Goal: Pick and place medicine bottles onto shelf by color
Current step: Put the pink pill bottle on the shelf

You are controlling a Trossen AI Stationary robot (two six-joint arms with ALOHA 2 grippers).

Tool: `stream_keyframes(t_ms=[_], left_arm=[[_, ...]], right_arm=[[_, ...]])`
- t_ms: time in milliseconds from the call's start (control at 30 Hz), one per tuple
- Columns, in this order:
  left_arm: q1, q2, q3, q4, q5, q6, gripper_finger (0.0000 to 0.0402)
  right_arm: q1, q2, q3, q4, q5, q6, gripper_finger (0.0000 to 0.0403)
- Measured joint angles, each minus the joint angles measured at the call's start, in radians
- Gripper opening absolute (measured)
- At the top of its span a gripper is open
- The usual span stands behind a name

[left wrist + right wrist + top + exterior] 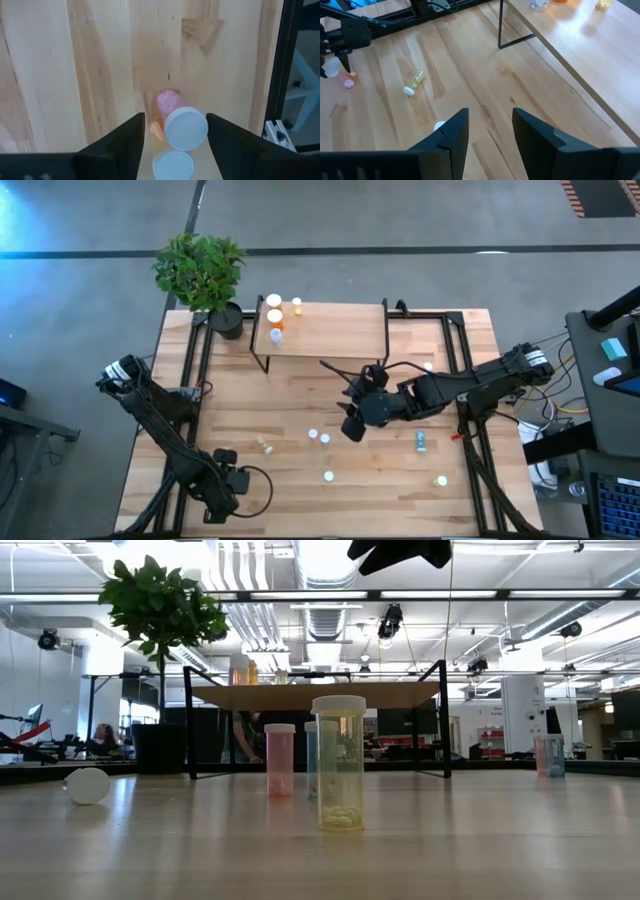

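- Right gripper (490, 114) has its jaws spread with nothing between them; it hangs above the table's middle, in front of the shelf (335, 330), its dark arm reaching in from the right edge and bent at the elbow
- Left gripper (174, 119) sits low at the near left corner of the table (300, 395), with a pink bottle (170, 102) upright between its jaws, white cap towards the wrist; whether they press on it I cannot tell
- Just beside that bottle are a second round white cap (172, 165) and an orange bit too hidden to name
- On the shelf, a light-wood board on a thin black wire frame, a small group of bottles (275, 318) stands at the left end, orange among them
- Loose on the butcher-block table: a yellow bottle (264, 446) on its side, a blue-green bottle (421, 441) lying right of the middle, and several white-capped ones standing apart
- A potted plant (200, 268) stands at the far left corner
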Motion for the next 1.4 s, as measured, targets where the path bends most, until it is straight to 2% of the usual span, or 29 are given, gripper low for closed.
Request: stream_keyframes(t_ms=[167, 500, 800, 900, 1033, 1267, 1400], left_arm=[[0.0, 0.0, 0.0, 0.0, 0.003, -0.003, 0.0182], [0.002, 0.0, 0.001, 0.0, 0.004, -0.029, 0.0109], [0.066, 0.0, 0.05, -0.001, 0.025, -0.052, 0.0101], [0.115, 0.0, 0.089, -0.05, 0.028, -0.048, 0.01], [0.21, 0.0, 0.174, -0.199, 0.026, 0.004, 0.01], [0.461, 0.0, 0.394, -0.404, 0.015, 0.187, 0.0099], [0.619, 0.0, 0.532, -0.469, -0.042, 0.242, 0.0099]], right_arm=[[-0.004, 0.0, 0.0, 0.0, 0.0, -0.004, 0.0144], [-0.01, 0.0, 0.0, 0.0, -0.002, -0.014, 0.0144], [-0.024, -0.052, 0.0, -0.024, -0.001, -0.039, 0.0144], [-0.024, -0.105, 0.0, -0.059, 0.017, -0.051, 0.0144], [-0.024, -0.192, 0.001, -0.158, 0.025, -0.066, 0.0144], [-0.024, -0.309, 0.001, -0.39, 0.056, -0.014, 0.0144], [-0.024, -0.349, -0.007, -0.488, 0.078, 0.006, 0.0144]])
